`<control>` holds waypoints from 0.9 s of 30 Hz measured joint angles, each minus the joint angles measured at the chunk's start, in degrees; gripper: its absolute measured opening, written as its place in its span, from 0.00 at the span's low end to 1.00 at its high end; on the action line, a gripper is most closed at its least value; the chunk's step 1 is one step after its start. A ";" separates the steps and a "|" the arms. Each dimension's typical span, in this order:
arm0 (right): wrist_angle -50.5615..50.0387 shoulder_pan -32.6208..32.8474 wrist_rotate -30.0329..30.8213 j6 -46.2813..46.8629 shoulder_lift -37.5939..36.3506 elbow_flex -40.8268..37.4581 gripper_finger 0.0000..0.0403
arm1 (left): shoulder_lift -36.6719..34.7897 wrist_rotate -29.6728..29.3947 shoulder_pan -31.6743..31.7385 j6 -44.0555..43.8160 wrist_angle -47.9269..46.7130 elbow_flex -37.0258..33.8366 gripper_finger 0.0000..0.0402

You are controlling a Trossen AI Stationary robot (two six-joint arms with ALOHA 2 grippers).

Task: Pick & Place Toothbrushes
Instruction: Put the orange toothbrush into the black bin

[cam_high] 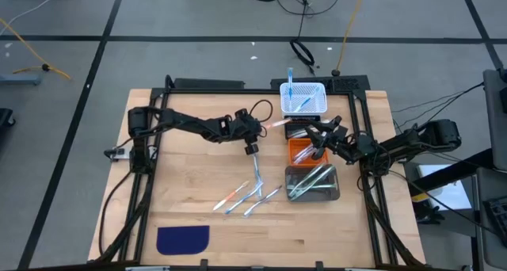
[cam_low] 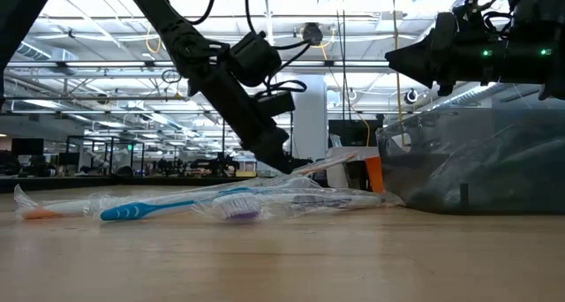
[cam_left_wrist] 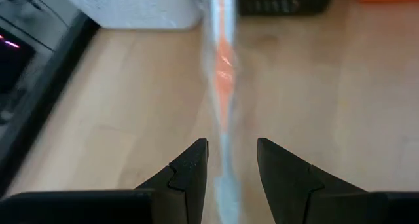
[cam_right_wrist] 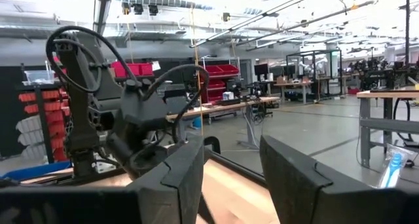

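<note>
Reaching for one orange-red toothbrush [cam_left_wrist: 224, 73], not yet picked up and pointing toward the white basket [cam_high: 323, 112] at the far edge. Not yet gripping it in the left gripper [cam_high: 264, 127]: wrapper and all, running lengthwise through the gap between the two dark fingers [cam_left_wrist: 190, 168], which stand open on either side of it while the orange part sticks out well ahead of the tips. Judging from that, sitting at the pick-up, just before the fingers close.

Counting what looks done: a few blue toothbrushes [cam_high: 295, 97] resting in the white basket, and a handful of bagged toothbrushes [cam_high: 310, 181] lying in the clear bin [cam_high: 336, 193] on the right side.

Counting what is left: a small fan of loose toothbrushes [cam_high: 252, 193] lying on the bare wood near the middle of the table, touching or crossing one another and well apart from the right gripper. Reading the job, then, as roughly half through, though only as a judgement, with the one being reached for to be picked up and the loose ones to be fetched one after another.

Waiting with the right gripper [cam_right_wrist: 232, 145] over the orange bin [cam_high: 299, 152], just beside the clear bin, fingers standing apart with nothing between them.

Leaving the dark blue cloth [cam_high: 183, 239] alone at the near left corner.
</note>
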 joint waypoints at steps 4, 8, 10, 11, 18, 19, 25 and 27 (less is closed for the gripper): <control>0.24 0.00 -0.01 1.35 0.00 0.00 0.35 | 0.32 0.66 1.01 0.07 1.54 0.02 0.34; 0.43 0.00 -0.01 1.39 0.00 0.00 0.35 | 2.14 4.11 2.20 -1.25 1.81 -0.03 0.34; 0.44 0.00 -0.03 1.36 0.02 0.00 0.35 | 3.09 5.60 2.30 -1.64 2.76 0.06 0.34; 0.58 0.00 -0.13 1.35 0.01 0.00 0.35 | 3.43 6.08 2.39 -1.69 2.12 0.03 0.34; -0.02 0.00 -0.10 1.60 -0.11 0.02 0.35 | 3.30 3.26 2.40 -1.98 2.95 0.02 0.13; -0.01 0.00 -0.04 1.62 -0.13 0.02 0.35 | 3.09 2.80 2.40 -2.00 3.23 0.02 0.07; -0.59 0.00 -0.03 1.62 -0.13 0.02 0.35 | 1.66 0.72 2.33 -3.86 2.24 0.04 0.02; -0.57 0.00 -0.05 1.62 -0.15 0.02 0.35 | 0.32 0.72 1.77 -4.58 0.36 -0.02 0.01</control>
